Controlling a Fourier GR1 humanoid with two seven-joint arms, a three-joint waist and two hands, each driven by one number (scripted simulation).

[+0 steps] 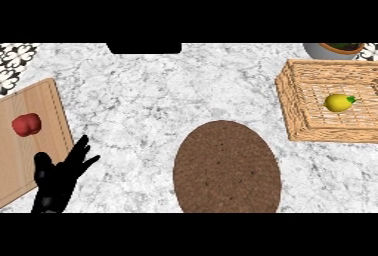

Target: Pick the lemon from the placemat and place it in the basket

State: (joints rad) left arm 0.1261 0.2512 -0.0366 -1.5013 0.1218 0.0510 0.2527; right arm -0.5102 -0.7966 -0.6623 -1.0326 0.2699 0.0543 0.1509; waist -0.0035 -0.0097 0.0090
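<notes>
Left hand, fingers spread open and empty, beside a wooden board. Brown placemat to its right; lemon lies in the basket beyond. No writing visible.

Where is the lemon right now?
In the head view, the lemon lies inside the wicker basket at the right, beyond the brown placemat.

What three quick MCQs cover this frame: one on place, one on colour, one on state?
1. Where is the lemon?
A. on the placemat
B. in the basket
C. on the cutting board

2. What colour is the item on the cutting board?
A. red
B. green
C. blue

3. How is the left hand?
A. curled round the lemon
B. open, holding nothing
C. pressing the placemat

Answers: 1 B, it lies inside the basket; 2 A, the red item shows there; 3 B, fingers straight, nothing in them, beside the cutting board.
</notes>
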